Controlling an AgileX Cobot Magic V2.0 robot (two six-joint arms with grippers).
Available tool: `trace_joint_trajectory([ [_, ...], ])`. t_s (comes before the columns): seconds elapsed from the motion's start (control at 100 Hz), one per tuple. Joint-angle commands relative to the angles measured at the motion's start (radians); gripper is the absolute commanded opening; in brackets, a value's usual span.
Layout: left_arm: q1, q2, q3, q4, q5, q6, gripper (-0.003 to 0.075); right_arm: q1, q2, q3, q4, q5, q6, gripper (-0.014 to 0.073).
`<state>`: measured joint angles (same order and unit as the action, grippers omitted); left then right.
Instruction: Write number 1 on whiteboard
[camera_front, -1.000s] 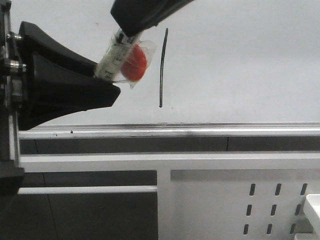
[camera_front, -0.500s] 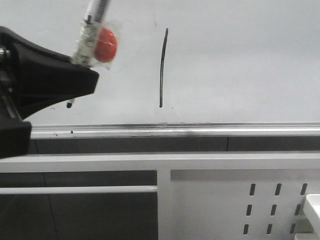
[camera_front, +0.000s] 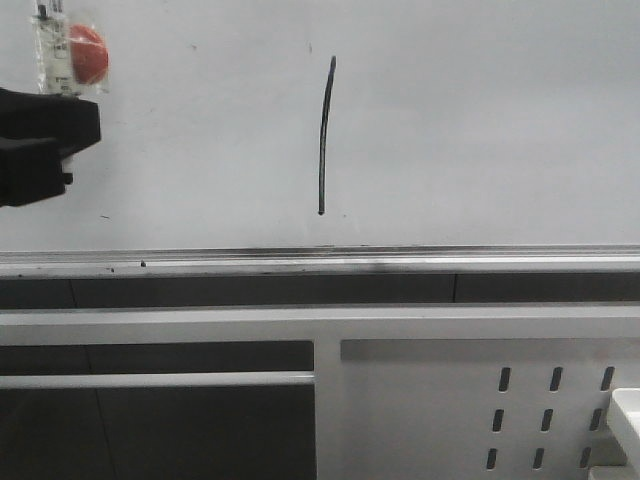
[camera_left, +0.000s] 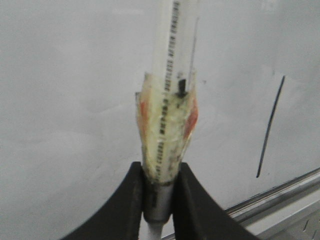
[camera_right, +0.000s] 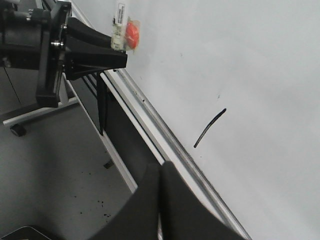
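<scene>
The number 1 (camera_front: 323, 135) is a thin black, nearly vertical stroke on the whiteboard (camera_front: 480, 120). It also shows in the left wrist view (camera_left: 270, 127) and the right wrist view (camera_right: 209, 129). My left gripper (camera_left: 160, 192) is shut on the white marker pen (camera_left: 172, 60), which has a taped wrap with a red piece (camera_front: 88, 52). In the front view the left gripper (camera_front: 40, 140) sits at the far left edge, well left of the stroke. My right gripper (camera_right: 161, 172) is shut and empty, above the level of the board's silver ledge (camera_right: 165, 137). It is out of the front view.
The silver ledge (camera_front: 320, 258) runs along the board's lower edge. Below it are white frame bars (camera_front: 200, 325) and a white perforated metal panel (camera_front: 480, 400). A white object (camera_front: 625, 415) sits at the lower right corner. Grey floor (camera_right: 50, 165) shows in the right wrist view.
My left gripper has moved left and away from the stroke, taking the marker pen with it. The dark arm at the top of the front view has gone out of view.
</scene>
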<state>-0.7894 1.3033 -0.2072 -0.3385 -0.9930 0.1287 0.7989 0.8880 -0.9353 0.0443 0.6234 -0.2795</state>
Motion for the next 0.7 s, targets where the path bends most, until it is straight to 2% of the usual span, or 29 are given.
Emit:
trace_joint_trajectory([
  [0.0, -0.003, 0.048, -0.037, -0.002, -0.135, -0.059, -0.0020, -0.006, -0.015, -0.030, -0.005, -0.058, 0.003, -0.0069],
  [0.13, -0.003, 0.137, -0.069, 0.035, -0.231, -0.143, -0.0020, -0.006, -0.015, -0.030, -0.010, -0.060, 0.003, -0.0069],
  [0.33, -0.003, 0.165, -0.086, 0.042, -0.225, -0.224, -0.0020, -0.006, -0.015, -0.030, -0.010, -0.060, 0.003, -0.0069],
  [0.52, -0.003, 0.165, -0.084, 0.042, -0.145, -0.225, -0.0020, -0.006, -0.015, -0.030, -0.010, -0.060, 0.003, -0.0069],
  [0.69, -0.003, 0.169, -0.084, 0.040, -0.140, -0.221, -0.0020, -0.006, -0.015, -0.030, -0.010, -0.060, 0.003, -0.0069],
])
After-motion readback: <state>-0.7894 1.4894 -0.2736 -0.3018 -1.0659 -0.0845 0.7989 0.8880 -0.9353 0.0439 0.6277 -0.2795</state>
